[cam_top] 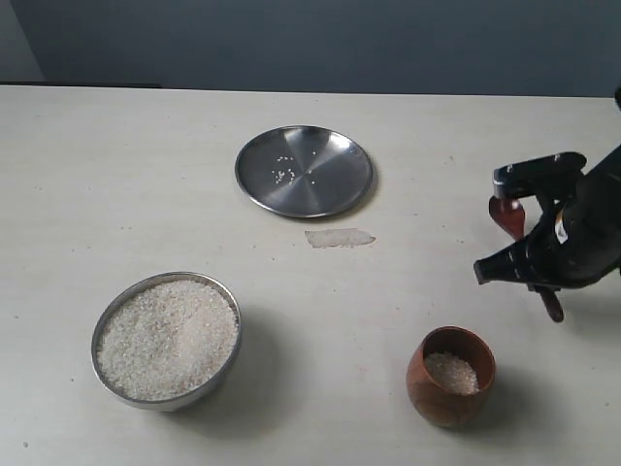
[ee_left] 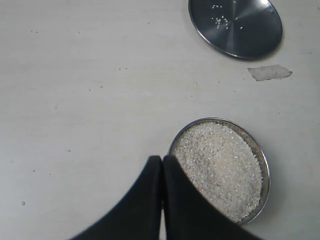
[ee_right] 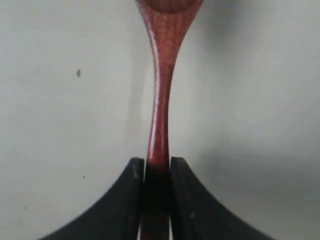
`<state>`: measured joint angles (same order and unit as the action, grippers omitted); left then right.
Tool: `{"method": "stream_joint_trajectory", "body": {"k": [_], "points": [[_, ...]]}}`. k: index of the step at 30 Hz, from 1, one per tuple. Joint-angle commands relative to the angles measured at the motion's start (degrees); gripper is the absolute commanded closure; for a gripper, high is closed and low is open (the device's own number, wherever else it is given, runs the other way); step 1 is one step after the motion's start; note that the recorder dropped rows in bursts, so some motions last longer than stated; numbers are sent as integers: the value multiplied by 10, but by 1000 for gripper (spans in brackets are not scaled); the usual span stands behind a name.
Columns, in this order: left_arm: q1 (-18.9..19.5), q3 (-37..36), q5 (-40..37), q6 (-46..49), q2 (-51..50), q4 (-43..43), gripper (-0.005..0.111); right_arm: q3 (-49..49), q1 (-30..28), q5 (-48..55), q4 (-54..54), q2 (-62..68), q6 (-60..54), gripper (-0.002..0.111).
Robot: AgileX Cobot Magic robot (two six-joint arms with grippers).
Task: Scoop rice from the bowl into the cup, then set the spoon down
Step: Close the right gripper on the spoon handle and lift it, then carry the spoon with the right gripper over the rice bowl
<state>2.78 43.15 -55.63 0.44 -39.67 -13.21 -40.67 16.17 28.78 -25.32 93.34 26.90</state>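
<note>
The steel bowl (cam_top: 184,398) stands at the front left, full of rice (cam_top: 170,335). At the front right is the wooden cup (cam_top: 432,393) with some rice (cam_top: 451,372) inside. My right gripper (cam_top: 529,257) hangs above the table behind the cup, shut on the spoon (cam_top: 506,214). The spoon's handle (ee_right: 159,115) runs out between the right gripper's (ee_right: 157,162) jaws; its bowl end shows no rice. My left gripper (ee_left: 162,160) is shut on nothing, high beside the bowl's rim (ee_left: 265,165) and its rice (ee_left: 220,165). It does not show in the exterior view.
A flat steel plate (cam_top: 304,170) with a few stray grains lies at the back middle, also in the left wrist view (ee_left: 240,35). A small pale scrap (cam_top: 340,237) lies just in front of the plate, seen as well as the scrap (ee_left: 270,72).
</note>
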Motion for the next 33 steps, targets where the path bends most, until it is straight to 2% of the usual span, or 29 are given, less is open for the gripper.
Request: {"method": "stream_joint_trajectory", "body": {"k": [1, 3, 6, 11, 16, 19, 21, 23, 27, 33], "points": [[1, 3, 4, 0, 0, 0, 106, -45, 1, 52, 68, -55, -106, 108], [1, 3, 4, 0, 0, 1, 106, -75, 21, 83, 115, -67, -192, 108], [1, 3, 4, 0, 0, 1, 106, -127, 77, 142, 119, -70, -240, 108], [1, 3, 3, 0, 0, 2, 106, -190, 159, 181, 110, -70, -277, 108], [1, 3, 3, 0, 0, 2, 106, -231, 304, 245, -1, -68, -277, 108], [1, 3, 3, 0, 0, 2, 106, -231, 369, 253, -60, -66, -257, 108], [1, 3, 3, 0, 0, 2, 106, -231, 437, 273, -148, -42, -219, 108], [1, 3, 3, 0, 0, 2, 106, -231, 478, 310, -209, -7, -206, 108], [1, 3, 3, 0, 0, 2, 106, -231, 545, 393, -337, 63, -135, 108], [1, 3, 3, 0, 0, 2, 106, -231, 593, 410, -394, 91, -102, 108]]}}
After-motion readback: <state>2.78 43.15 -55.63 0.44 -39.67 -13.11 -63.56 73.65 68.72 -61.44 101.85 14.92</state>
